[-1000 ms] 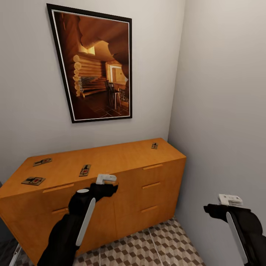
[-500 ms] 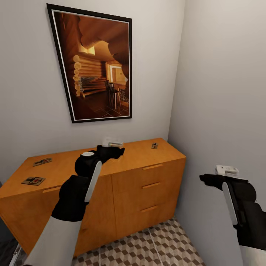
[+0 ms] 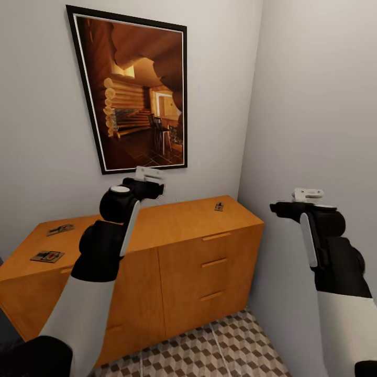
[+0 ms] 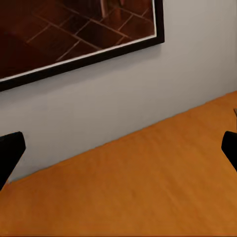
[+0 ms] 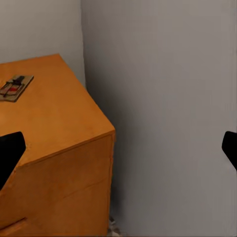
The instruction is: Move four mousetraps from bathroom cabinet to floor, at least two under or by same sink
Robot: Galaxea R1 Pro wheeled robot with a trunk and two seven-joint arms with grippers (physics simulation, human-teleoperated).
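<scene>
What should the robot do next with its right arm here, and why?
Probably reach the right gripper forward and down toward the mousetrap at the right end of the cabinet top. The gripper is open and empty, raised beside the cabinet, and that trap is the nearest one, lying flat and unobstructed.

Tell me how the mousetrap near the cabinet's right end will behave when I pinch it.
The mousetrap lies flat on the cabinet, so it may slide rather than lift. It looks thin, stiff and probably light; it won't roll.
</scene>
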